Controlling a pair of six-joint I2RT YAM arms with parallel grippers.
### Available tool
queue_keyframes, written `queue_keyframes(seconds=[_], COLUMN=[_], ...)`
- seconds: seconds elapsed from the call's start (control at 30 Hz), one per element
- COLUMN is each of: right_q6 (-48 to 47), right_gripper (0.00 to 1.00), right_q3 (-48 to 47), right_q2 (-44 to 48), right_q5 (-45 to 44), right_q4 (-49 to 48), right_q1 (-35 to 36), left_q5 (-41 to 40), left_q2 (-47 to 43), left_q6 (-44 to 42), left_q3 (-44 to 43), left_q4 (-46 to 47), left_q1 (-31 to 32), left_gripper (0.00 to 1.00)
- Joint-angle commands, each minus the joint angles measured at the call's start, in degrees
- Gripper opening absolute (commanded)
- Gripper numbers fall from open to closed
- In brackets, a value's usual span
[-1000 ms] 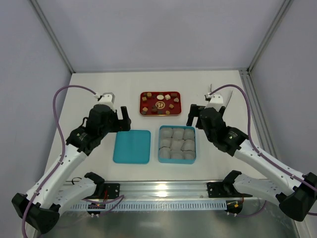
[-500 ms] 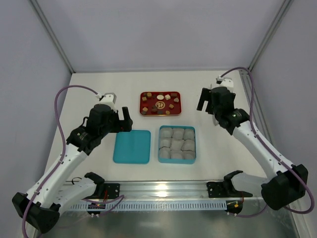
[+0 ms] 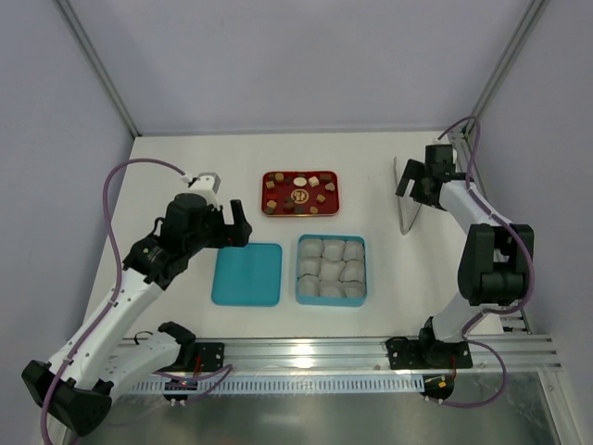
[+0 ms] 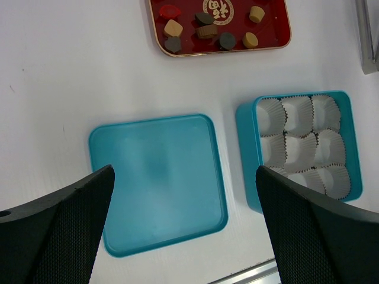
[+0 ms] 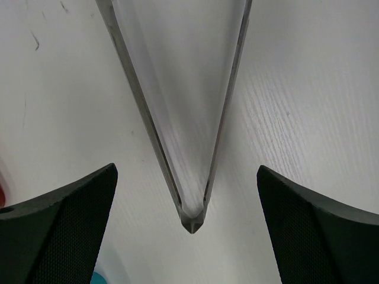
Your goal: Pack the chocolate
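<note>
Holding anything: nope. Both grippers are spread wide with nothing between the pads.
Chocolate: all the little tan and brown pieces sit loose on the red tray, scattered around its gold-and-white emblem.
Tray spot: far middle of the white table, just behind the box and not touching it.
Box: teal, square, near the front, on the right of the lid. It's lined with white paper cups in a three-by-three grid. The cups I can see look empty; one corner is hidden behind a finger in the left wrist view.
Lid: teal too, lying flat just left of the box with a thin gap between them.
Left gripper: hangs above the table at the far edge of the lid. Its camera looks down on lid, box and the front half of the tray. Fingers are far apart.
Right gripper: is way off at the far right of the table, well apart from tray and box. Fingers are just as wide apart.
Tongs: a thin metal pair lies on the table by the right gripper. In the right wrist view it narrows to a point between the two fingers, touching neither.
</note>
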State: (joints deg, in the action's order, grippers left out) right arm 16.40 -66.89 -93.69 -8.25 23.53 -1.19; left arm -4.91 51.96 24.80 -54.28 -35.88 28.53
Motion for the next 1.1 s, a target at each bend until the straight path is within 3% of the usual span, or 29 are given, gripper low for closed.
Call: queue_keyframes(seconds=[0.0, 0.53, 1.07], right_q6=[-2.60, -6.03, -5.60], right_gripper=[1.00, 1.00, 0.97], right_q3=[-4.21, -11.94, -10.01], right_q2=[-2.63, -14.33, -17.40], right_q5=[2.36, -0.80, 2.63], right_q4=[-1.82, 1.34, 1.26], right_q1=[-0.04, -0.22, -0.22], left_q5=[0.95, 1.83, 3.41], left_q2=[-0.81, -0.11, 1.03], left_q6=[-1.15, -1.24, -0.98], left_q3=[-1.97, -2.06, -1.97], left_q4=[0.37, 0.46, 0.55], left_q1=[0.29, 0.21, 0.29], left_gripper=[1.00, 1.00, 1.00])
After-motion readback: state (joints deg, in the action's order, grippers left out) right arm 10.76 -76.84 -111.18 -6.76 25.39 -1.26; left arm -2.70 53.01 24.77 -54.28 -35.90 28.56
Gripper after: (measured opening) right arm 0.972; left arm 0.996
